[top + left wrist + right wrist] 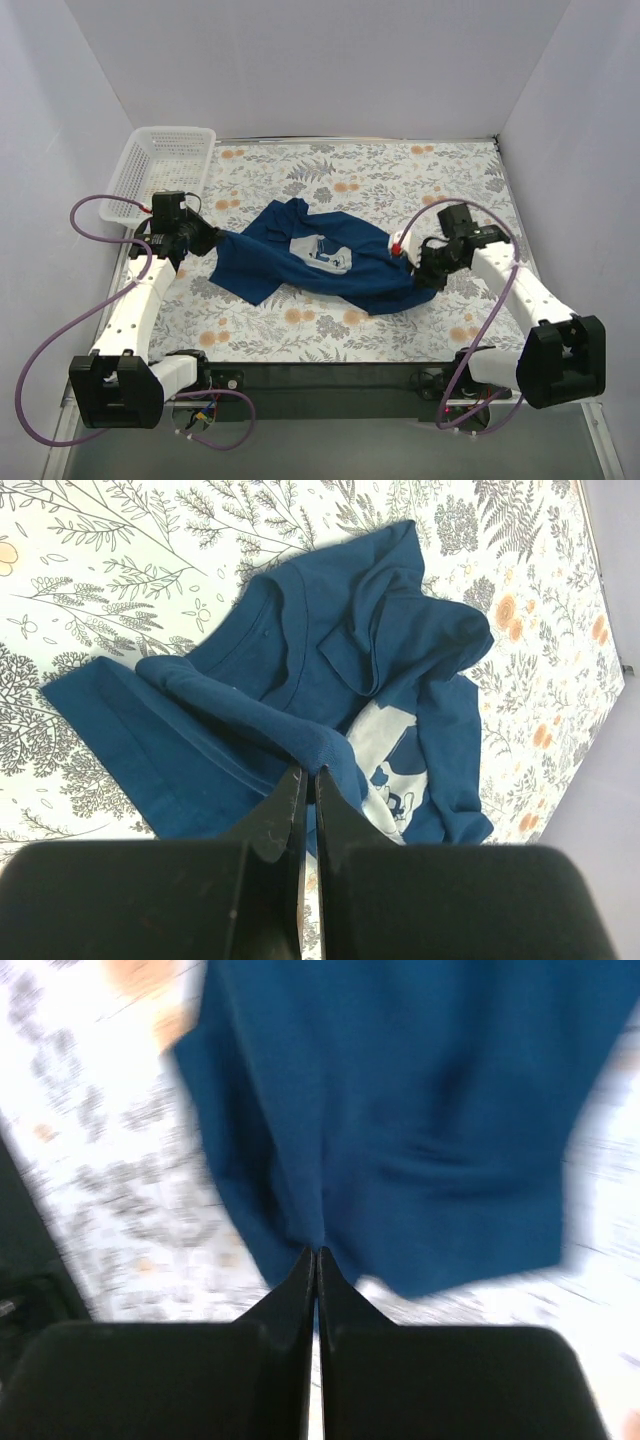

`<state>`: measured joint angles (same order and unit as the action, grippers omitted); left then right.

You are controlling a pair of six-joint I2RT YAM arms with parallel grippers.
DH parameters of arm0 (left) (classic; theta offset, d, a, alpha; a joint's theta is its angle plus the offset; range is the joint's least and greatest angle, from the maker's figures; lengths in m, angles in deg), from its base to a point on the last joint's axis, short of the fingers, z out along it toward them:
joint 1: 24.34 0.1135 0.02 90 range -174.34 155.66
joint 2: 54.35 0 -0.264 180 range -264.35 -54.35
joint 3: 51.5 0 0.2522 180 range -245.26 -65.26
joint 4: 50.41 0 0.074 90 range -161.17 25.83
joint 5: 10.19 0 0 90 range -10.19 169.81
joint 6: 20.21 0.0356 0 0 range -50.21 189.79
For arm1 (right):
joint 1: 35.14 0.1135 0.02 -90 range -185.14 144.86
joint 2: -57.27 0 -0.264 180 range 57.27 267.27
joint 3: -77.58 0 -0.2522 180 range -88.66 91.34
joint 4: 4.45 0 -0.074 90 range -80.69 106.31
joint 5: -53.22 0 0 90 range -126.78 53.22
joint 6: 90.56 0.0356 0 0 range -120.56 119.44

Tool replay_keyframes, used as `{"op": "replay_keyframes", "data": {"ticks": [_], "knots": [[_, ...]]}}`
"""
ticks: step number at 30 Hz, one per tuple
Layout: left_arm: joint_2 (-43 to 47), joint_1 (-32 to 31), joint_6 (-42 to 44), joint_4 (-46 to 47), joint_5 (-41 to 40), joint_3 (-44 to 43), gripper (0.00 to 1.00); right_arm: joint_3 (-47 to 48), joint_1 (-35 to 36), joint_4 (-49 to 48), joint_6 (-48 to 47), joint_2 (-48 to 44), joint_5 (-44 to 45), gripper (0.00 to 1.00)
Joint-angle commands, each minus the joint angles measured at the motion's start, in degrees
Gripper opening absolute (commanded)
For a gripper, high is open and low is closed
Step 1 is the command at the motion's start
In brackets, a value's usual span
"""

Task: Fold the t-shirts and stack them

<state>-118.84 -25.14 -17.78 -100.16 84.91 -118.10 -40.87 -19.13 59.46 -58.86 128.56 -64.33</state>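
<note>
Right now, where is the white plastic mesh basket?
Top view: the mesh basket sits at the far-left corner of the floral table, behind the left gripper and left of the dark blue t-shirt.

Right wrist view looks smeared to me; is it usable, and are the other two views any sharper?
Right wrist: heavily blurred, the t-shirt a flat blue mass, the floral table cover smeared and overexposed. Left wrist: sharp, with the folds and the chest print readable. Top external: even, soft lighting, no glare, only faint shadows.
</note>
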Motion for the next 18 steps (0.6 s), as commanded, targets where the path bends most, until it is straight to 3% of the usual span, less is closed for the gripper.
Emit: {"op": "replay_keyframes", "data": {"ticks": [1,3,7,9,10,12,13,16,18], "knots": [[0.95,0.53,1.61,0.48,-1.67,0.28,0.00,11.08,-7.91,2.06,-1.11,-2.38,-3.03,0.01],[0.33,0.62,1.52,0.92,-1.15,0.37,0.00,13.98,-11.96,1.79,0.11,0.93,-3.21,0.01],[-1.86,0.62,-0.05,3.55,1.13,0.81,0.00,16.55,-13.29,-3.46,10.62,8.07,-1.90,0.03],[-3.62,0.62,-0.41,4.34,2.71,0.72,0.00,15.50,-13.02,-11.45,14.86,9.83,-0.50,0.23],[-4.24,0.62,-0.84,4.96,2.98,0.55,0.00,14.27,-13.02,-14.87,20.02,10.01,1.78,0.39],[-5.64,0.62,-0.93,5.40,3.77,0.28,0.00,13.04,-12.85,-21.56,23.22,8.61,3.46,0.50],[-6.00,0.62,-0.94,5.58,4.03,0.02,0.00,12.33,-12.93,-22.72,24.19,7.74,3.73,0.54],[-6.88,0.62,-0.85,6.02,4.39,-0.42,0.00,11.45,-12.93,-23.17,23.77,3.87,-2.31,0.55],[-7.05,0.62,-0.41,6.19,4.65,-0.51,0.00,11.27,-12.85,-14.36,14.87,2.02,-13.42,0.55]]}}
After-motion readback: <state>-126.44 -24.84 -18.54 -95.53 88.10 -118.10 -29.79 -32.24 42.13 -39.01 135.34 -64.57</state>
